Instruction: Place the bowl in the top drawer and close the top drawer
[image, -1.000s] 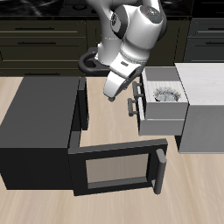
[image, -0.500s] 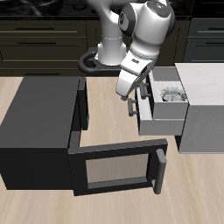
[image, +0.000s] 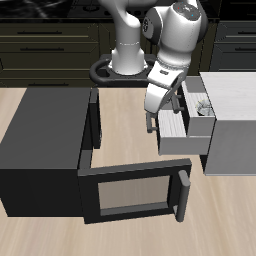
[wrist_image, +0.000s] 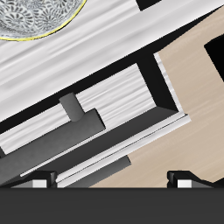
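The bowl (image: 204, 106), small, silvery-grey and speckled with a thin yellow rim, lies inside the open top drawer (image: 186, 142), a light grey box with a pale inside. In the wrist view the bowl (wrist_image: 35, 16) shows beyond the drawer's front wall, and the dark grey bar handle (wrist_image: 77, 133) lies just before my fingertips (wrist_image: 39, 178). My gripper (image: 153, 121) is open and empty, right at the handle on the drawer's front and outside the drawer. It also shows in the wrist view (wrist_image: 112, 179) with its jaws wide apart.
A large black box (image: 45, 140) stands beside the drawer, its glass-fronted door (image: 130, 192) swung open and down toward the table's front edge. The grey cabinet (image: 236, 110) holds the drawer. The dark round base of my arm sits behind. Wood tabletop (wrist_image: 192, 96) lies between box and drawer.
My gripper has moved right, toward the cabinet, pushing the top drawer in. The drawer has slid right, into the cabinet, and the bowl with it.
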